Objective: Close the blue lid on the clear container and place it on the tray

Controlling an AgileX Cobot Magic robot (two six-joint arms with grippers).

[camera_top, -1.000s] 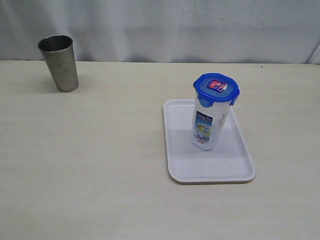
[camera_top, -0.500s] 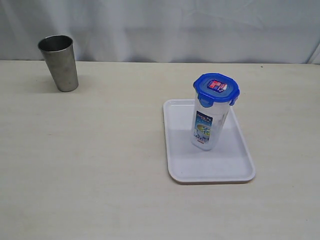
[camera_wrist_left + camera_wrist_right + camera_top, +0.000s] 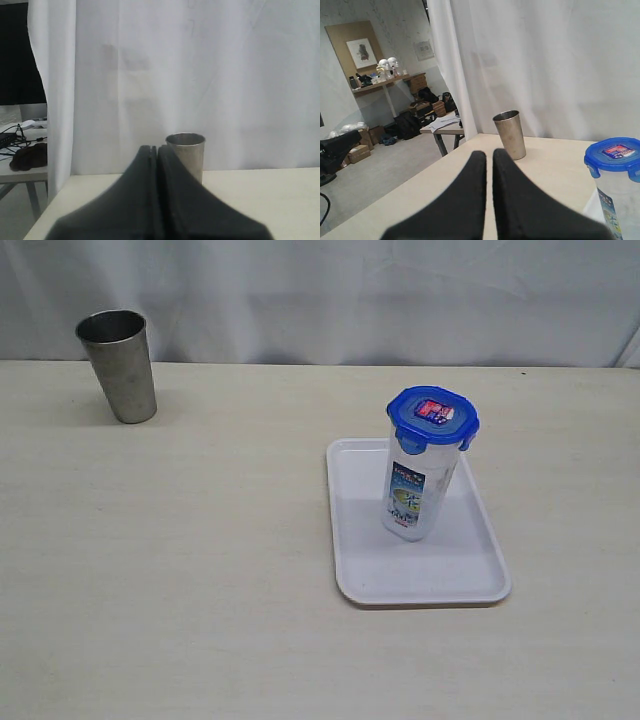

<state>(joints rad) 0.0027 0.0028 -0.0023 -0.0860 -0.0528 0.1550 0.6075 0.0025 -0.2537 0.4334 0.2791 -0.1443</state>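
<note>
I see the clear container (image 3: pixel 418 485) standing upright on the tray (image 3: pixel 420 580), toward its twelve o'clock half, with the blue lid (image 3: pixel 433 415) seated on top. The steel cup (image 3: pixel 119 365) stands at ten o'clock on the table (image 3: pixel 200 570), well apart from the tray; I can't tell its contents. My left gripper (image 3: pixel 156 150) is pressed together, and the right gripper (image 3: pixel 489 155) is too, apart from a thin slit. Nothing on the table has moved since the earlier frames.
</note>
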